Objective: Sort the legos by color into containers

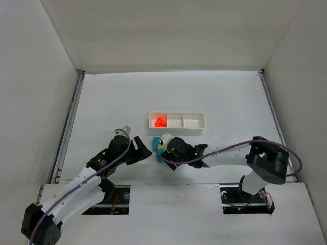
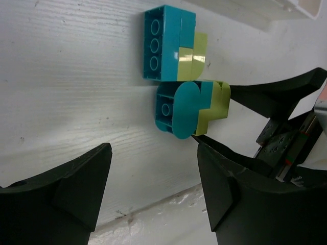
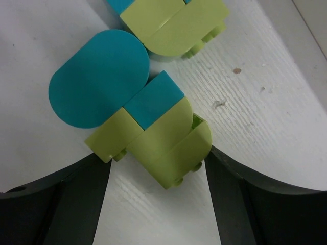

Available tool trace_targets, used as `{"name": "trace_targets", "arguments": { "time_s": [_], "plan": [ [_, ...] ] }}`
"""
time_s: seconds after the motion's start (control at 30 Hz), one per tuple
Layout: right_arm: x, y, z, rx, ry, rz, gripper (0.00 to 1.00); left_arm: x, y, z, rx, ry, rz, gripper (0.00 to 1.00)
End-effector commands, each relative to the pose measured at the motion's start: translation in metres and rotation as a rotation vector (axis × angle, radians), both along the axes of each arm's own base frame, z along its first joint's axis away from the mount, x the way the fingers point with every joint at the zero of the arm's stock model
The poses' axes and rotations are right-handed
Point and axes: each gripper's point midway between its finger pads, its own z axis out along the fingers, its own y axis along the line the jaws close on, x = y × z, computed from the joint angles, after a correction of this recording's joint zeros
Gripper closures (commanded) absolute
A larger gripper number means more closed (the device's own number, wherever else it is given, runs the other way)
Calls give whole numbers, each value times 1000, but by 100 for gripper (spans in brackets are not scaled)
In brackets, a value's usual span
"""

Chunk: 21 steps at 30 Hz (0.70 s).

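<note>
Two clumps of teal and yellow-green legos lie side by side on the table (image 1: 157,148), just in front of the white three-compartment tray (image 1: 176,126). One orange-red lego (image 1: 160,122) sits in the tray's left compartment. In the right wrist view, the nearer clump (image 3: 153,122) lies on the table between the tips of my right gripper (image 3: 158,173), which is open; the other clump (image 3: 173,23) is behind it. My left gripper (image 2: 153,173) is open with nothing in it, a short way back from the nearer clump (image 2: 191,107) and the farther one (image 2: 171,45).
The right gripper's black fingers (image 2: 276,97) reach in from the right in the left wrist view, close to my left gripper's right finger (image 2: 230,194). The tray's edge (image 2: 306,6) shows at top right there. White walls enclose the table (image 1: 102,102).
</note>
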Motion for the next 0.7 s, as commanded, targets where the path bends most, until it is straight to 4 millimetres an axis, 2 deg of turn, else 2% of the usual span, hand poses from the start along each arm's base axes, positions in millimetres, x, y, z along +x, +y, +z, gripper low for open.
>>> {"name": "trace_targets", "arguments": {
  "time_s": [0.0,0.2,0.3,0.37,0.43,0.53,0.67],
  "plan": [
    [11,34,20,109,-25,57,24,-7,-2,-5,-12,37,1,34],
    [10,44,9,124,-3,74,25,-10,-8,-8,-21,39,-28,31],
    [6,44,8,133,9,83,33,-12,-9,-11,-22,42,-33,29],
    [3,46,9,157,23,85,45,-13,-9,-14,-27,47,-25,28],
    [0,45,9,174,35,74,50,-13,-6,-20,-24,58,-10,28],
    [-2,42,10,193,47,48,52,-9,2,-29,-17,62,34,28],
    [-4,42,10,200,50,41,54,6,8,-31,-38,26,91,29]
  ]
}}
